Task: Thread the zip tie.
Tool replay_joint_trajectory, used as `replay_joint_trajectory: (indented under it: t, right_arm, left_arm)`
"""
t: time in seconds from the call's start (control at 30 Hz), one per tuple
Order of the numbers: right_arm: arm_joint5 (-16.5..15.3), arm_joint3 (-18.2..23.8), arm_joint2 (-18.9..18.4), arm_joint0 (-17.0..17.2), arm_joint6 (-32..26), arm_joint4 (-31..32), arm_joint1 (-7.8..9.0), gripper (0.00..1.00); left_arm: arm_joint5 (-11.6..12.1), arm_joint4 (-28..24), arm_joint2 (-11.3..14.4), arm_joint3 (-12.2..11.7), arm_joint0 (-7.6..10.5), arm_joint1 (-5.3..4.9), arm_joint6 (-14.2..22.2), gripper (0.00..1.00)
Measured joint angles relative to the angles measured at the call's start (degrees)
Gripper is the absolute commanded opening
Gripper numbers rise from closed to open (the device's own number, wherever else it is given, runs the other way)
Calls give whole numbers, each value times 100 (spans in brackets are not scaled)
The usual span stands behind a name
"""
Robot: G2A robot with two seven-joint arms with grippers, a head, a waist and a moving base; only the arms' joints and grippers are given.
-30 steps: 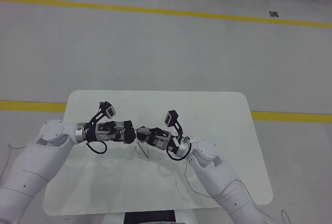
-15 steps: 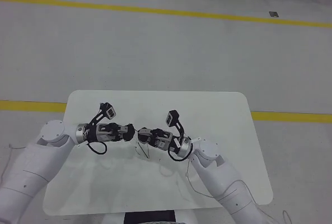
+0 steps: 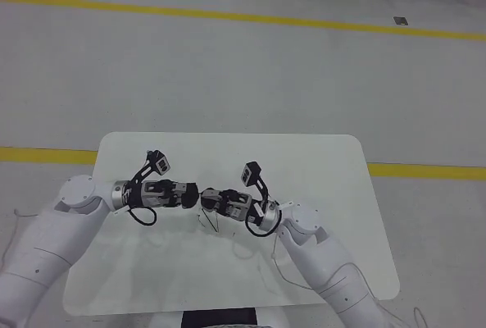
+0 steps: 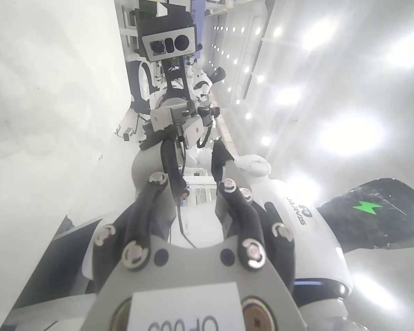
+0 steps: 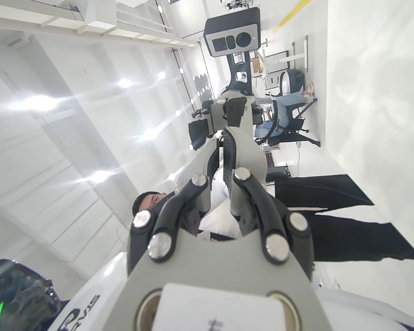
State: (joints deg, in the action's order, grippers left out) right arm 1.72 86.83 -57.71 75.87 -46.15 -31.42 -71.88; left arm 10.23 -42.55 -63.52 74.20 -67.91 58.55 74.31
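zip tie (image 3: 207, 220) — thin dark strand, hung in a loose curve just below the right gripper (image 3: 206, 197), over the middle of the white table (image 3: 324, 164). seemingly clear of the tabletop, though hard to judge from above. too fine to make out head or tail. right gripper drawn narrow, pads close together in its own wrist view, pinched on the tie's upper end. left gripper (image 3: 193, 196) level with it and pointed straight at it, almost tip to tip, just beside the held end of the tie — width of its grip: cannot tell. both held above the table near its centre, one in from each side, wrists roughly in one line. yellow stripe (image 3: 439, 170) on the grey floor, running past the table on both sides.
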Motion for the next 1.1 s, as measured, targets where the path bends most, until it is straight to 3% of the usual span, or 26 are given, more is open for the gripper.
replay_joint_trajectory:
  t: [0.8, 1.1]
  right_arm:
    - [-122, 26, 14, 67, 381, -142, -18, 0]
    - [-108, 107, 36, 116, 399, -71, -11, 0]
  left_arm:
    - [63, -71, 79, -26, 51, -16, -107, 15]
    - [89, -64, 98, 22, 5, -27, -183, 9]
